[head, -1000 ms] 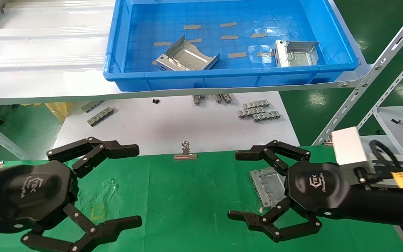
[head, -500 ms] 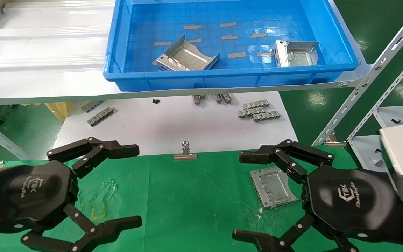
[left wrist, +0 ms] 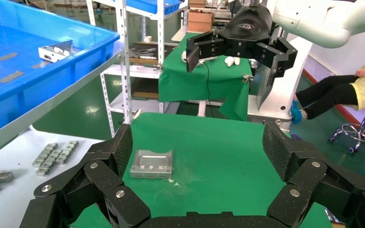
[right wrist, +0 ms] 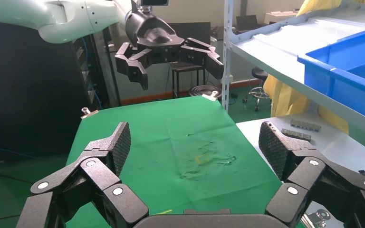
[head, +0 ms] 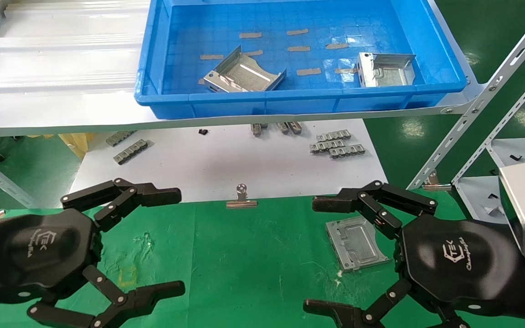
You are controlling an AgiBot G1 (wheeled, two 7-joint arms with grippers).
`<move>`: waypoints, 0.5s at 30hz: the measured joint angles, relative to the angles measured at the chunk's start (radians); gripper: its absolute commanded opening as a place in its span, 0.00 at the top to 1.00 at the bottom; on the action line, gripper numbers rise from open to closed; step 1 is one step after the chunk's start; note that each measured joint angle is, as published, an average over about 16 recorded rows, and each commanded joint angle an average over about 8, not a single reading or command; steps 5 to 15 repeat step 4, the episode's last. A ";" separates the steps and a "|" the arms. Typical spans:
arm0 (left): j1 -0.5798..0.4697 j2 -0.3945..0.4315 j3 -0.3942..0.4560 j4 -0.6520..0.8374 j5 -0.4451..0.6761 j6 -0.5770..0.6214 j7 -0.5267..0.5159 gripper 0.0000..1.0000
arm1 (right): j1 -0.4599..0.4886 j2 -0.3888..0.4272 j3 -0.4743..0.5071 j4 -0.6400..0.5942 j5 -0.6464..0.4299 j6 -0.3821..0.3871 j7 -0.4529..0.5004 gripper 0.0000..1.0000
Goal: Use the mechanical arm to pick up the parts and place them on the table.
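One part (head: 356,243) down flat on the table (head: 244,255), right of centre. Two parts (head: 243,73) left in the far bin (head: 153,91). Right gripper (head: 331,255) near the placed part, spread wide, empty. Left gripper (head: 153,241) parked near left, likewise spread.

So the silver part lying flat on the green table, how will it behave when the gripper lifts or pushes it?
The part looks like thin stamped metal, so probably stiff and fairly light. Its shiny surface may slip between the fingers. Lying flat on the felt-like table, it should slide rather than roll or tip.
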 measured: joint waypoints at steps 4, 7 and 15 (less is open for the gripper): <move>0.000 0.000 0.000 0.000 0.000 0.000 0.000 0.00 | 0.002 -0.001 -0.003 -0.004 -0.001 0.000 -0.002 0.00; 0.000 0.000 0.000 0.000 0.000 0.000 0.000 0.00 | 0.002 -0.001 -0.003 -0.004 -0.001 0.000 -0.002 0.00; 0.000 0.000 0.000 0.000 0.000 0.000 0.000 0.00 | 0.002 -0.001 -0.003 -0.004 -0.001 0.000 -0.002 0.00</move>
